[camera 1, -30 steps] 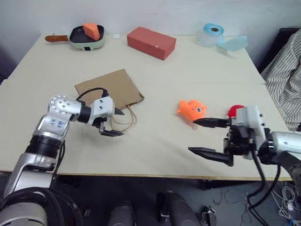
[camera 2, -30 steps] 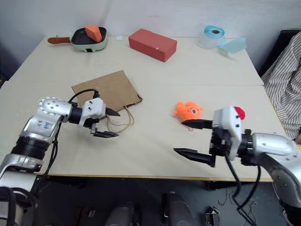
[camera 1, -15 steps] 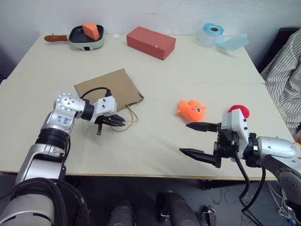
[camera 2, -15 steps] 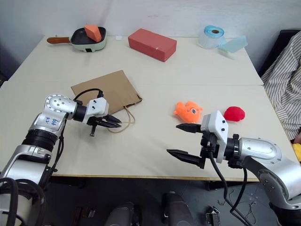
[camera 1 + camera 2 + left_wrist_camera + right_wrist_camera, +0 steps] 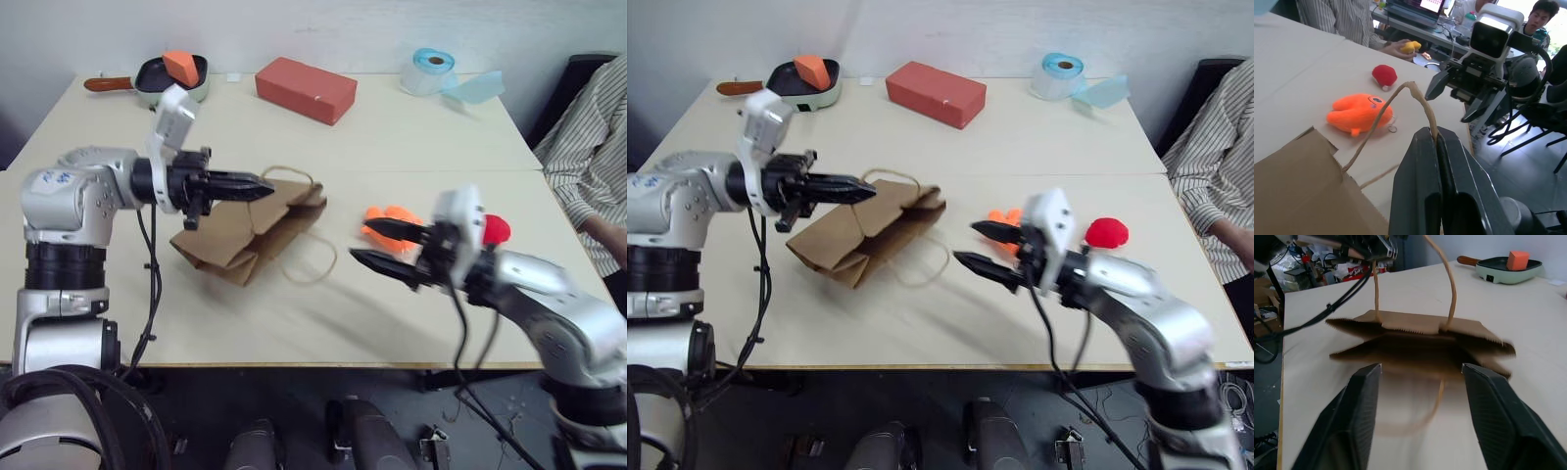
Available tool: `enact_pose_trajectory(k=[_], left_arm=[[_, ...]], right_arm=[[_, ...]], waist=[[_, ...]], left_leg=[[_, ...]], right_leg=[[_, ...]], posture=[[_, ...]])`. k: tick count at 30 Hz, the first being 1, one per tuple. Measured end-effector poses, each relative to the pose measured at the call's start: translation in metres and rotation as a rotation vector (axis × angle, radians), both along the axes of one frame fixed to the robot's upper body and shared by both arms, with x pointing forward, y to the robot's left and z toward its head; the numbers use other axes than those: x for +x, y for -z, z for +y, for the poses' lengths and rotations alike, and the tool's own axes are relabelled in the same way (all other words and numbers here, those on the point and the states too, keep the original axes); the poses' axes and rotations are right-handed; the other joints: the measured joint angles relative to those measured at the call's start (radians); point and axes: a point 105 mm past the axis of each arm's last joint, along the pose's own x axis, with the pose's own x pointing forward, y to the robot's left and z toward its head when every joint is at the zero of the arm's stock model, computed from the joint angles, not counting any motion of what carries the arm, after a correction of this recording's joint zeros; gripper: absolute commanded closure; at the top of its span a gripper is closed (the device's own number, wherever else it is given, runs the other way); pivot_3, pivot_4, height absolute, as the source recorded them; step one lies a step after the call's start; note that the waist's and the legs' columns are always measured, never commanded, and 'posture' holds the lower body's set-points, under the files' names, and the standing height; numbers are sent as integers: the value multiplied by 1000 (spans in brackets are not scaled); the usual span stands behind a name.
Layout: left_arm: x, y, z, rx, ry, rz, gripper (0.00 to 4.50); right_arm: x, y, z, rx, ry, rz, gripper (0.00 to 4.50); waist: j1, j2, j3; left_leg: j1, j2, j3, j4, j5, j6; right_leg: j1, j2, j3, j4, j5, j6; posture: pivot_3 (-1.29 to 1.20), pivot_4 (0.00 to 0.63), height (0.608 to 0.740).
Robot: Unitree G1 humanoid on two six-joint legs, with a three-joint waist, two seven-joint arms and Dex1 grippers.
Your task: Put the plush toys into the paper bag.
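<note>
The left gripper [image 5: 1436, 147], pressed tight on one twisted cord handle [image 5: 1418, 100], lifts the brown kraft paper bag [image 5: 245, 230] so its mouth gapes toward the right gripper [image 5: 387, 247], whose fingers are spread and empty. The bag looks light, thin and likely to crumple. The bright orange plush fish [image 5: 1359, 113] and red rounded toy [image 5: 1384, 75] lie on the pale table [image 5: 411, 137]; both look soft enough to pinch at mid-body.
</note>
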Motion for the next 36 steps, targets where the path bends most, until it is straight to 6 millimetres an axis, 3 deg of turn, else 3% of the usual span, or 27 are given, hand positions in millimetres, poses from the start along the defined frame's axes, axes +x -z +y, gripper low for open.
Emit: enact_pose_trajectory(k=[4, 5, 8, 13, 22, 29, 36], left_arm=[[-1, -3, -10, -10, -15, -20, 4500], [-1, -4, -13, -19, -12, -23, 4500], [2, -6, -13, -44, -44, -15, 4500], [0, -11, -13, -83, -44, 9, 4500], [-9, -19, -28, -154, 32, 11, 4500], [-4, -37, -33, -234, 30, -20, 4500], [-11, -41, -39, -248, 69, -33, 4500]], right_arm=[[24, 13, 31, -25, -1, 24, 4401], [26, 21, 36, -46, -2, 38, 4458], [28, 39, 46, -92, -13, 70, 4458], [34, 49, 49, -117, -7, 72, 4458], [51, 68, 79, -231, -88, 99, 4458], [45, 103, 84, -417, -213, 140, 4458], [44, 98, 86, -559, -334, 30, 4458]], waist=[[0, 0, 0], [0, 0, 0], [1, 0, 0], [-4, 0, 0], [-6, 0, 0], [-7, 0, 0], [-8, 0, 0]], left_leg=[[-1, 0, 0, 0, 0, 0], [-1, 0, 0, 0, 0, 0], [-2, 0, -1, 0, 0, 1], [-2, 0, -1, 0, 0, 1], [-2, 0, 0, 0, 0, 1], [-2, 0, -1, 0, 0, 1], [-1, 0, -1, 0, 0, 1]], right_leg=[[0, 0, 0, 0, 0, 0], [0, 0, 0, 0, 0, 0], [-1, 0, 0, 0, 0, 0], [-1, 0, -1, 0, 0, 0], [-1, 0, 0, 0, 0, 0], [-1, 0, -1, 1, 0, 0], [0, 0, -1, 1, 0, 0]], posture=[[0, 150, 740], [0, 150, 740], [0, 150, 740], [0, 150, 740], [0, 150, 740], [0, 150, 740], [0, 150, 740]])
